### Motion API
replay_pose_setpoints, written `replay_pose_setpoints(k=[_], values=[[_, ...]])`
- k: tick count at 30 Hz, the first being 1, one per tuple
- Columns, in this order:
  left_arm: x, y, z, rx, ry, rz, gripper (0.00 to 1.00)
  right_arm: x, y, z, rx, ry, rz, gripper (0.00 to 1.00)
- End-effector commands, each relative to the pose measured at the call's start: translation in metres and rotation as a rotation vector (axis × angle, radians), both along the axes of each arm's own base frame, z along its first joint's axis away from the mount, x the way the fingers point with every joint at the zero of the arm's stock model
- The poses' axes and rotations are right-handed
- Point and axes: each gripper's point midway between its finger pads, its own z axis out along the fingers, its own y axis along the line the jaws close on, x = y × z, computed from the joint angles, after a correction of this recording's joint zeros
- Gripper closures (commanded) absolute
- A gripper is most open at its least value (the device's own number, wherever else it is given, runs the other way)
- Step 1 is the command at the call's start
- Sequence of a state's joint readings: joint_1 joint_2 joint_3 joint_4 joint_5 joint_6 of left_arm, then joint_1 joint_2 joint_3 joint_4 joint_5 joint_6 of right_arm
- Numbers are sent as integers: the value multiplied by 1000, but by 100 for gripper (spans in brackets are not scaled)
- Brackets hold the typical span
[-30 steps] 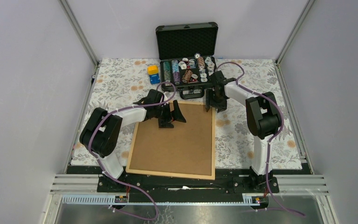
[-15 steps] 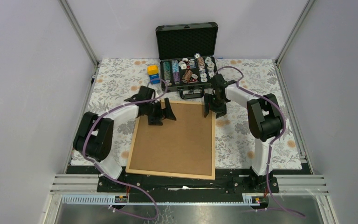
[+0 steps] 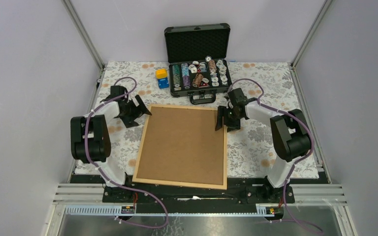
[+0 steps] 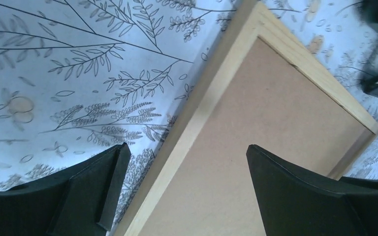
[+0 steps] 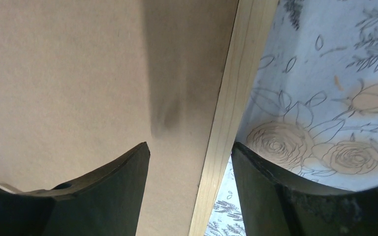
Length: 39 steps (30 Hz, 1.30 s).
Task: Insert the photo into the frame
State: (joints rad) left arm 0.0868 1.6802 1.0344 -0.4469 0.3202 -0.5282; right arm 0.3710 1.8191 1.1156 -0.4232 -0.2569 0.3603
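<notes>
Lab robot cell: aluminium rails [image 3: 320,192], plain enclosure walls [image 3: 24,88]

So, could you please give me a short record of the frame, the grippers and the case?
frame: flat on the flowered cloth
backing board: brown, lying in the frame, facing up
photo: not visible
left gripper: open, astride the frame's edge by its far left corner
right gripper: open, astride the right edge near the far corner
case: open, beyond the frame, chips inside
</notes>
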Motion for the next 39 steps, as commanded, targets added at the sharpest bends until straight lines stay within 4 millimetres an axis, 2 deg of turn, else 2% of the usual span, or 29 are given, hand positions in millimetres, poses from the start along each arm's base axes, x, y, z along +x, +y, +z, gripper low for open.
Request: replay_pose_setpoints(k=[1,4,8,14,18,21,23,25,27,29,31,34,37,39], values=[[24,-11,-6,-63,-14,16,1,-40,13,-10,72,68,23,30],[31,-30,-18,-157,12,-26,1,-56,26,-9,102,75,39,30],[39,-57,-23,-275,44,-89,1,-77,66,-3,165,71,88,30],[65,-81,-24,-384,52,-147,1,-108,160,9,318,47,173,29],[78,-102,-21,-400,40,-198,1,-107,220,23,408,32,246,29],[85,-117,-21,-417,34,-237,1,-106,247,28,453,47,293,28],[86,-127,-23,-426,40,-264,1,-108,256,31,477,60,334,28],[86,-131,-26,-401,47,-288,2,-110,256,40,482,44,374,28],[87,-129,-28,-358,44,-303,1,-108,237,49,419,2,390,26],[91,-126,-25,-338,29,-311,1,-97,209,58,363,-54,383,20],[95,-125,-25,-339,35,-309,1,-96,175,53,326,-50,359,13],[101,-124,-26,-333,37,-296,1,-104,139,36,291,-4,349,10],[107,-123,-26,-325,28,-283,1,-115,125,17,255,32,355,9],[109,-123,-27,-327,28,-282,1,-119,127,10,276,51,345,9]])
